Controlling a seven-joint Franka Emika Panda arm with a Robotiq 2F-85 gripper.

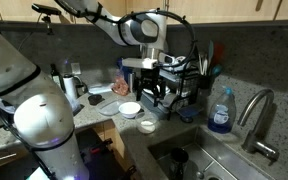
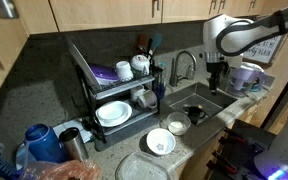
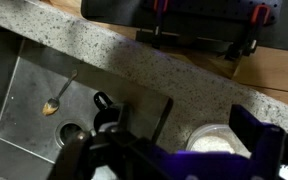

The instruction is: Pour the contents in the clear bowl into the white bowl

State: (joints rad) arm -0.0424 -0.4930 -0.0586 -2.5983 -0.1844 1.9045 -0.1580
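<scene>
The clear bowl [image 1: 147, 126] sits on the speckled counter by the sink's corner, with pale contents; it also shows in an exterior view [image 2: 177, 127]. The wider white bowl [image 1: 130, 108] stands right beside it and shows in both exterior views [image 2: 161, 142]. My gripper [image 1: 150, 92] hangs above the counter, apart from both bowls, also seen in an exterior view [image 2: 216, 80]. In the wrist view the gripper [image 3: 209, 115] is open and empty, and a pale round bowl [image 3: 219, 142], seemingly the clear one, lies below between the fingers.
A steel sink [image 2: 199, 100] with a faucet [image 2: 184, 66] lies next to the bowls; a spoon [image 3: 52, 104] lies in it. A dish rack [image 2: 114, 95] holds plates and cups. A large flat plate [image 2: 134, 168] and a blue soap bottle [image 1: 221, 111] stand nearby.
</scene>
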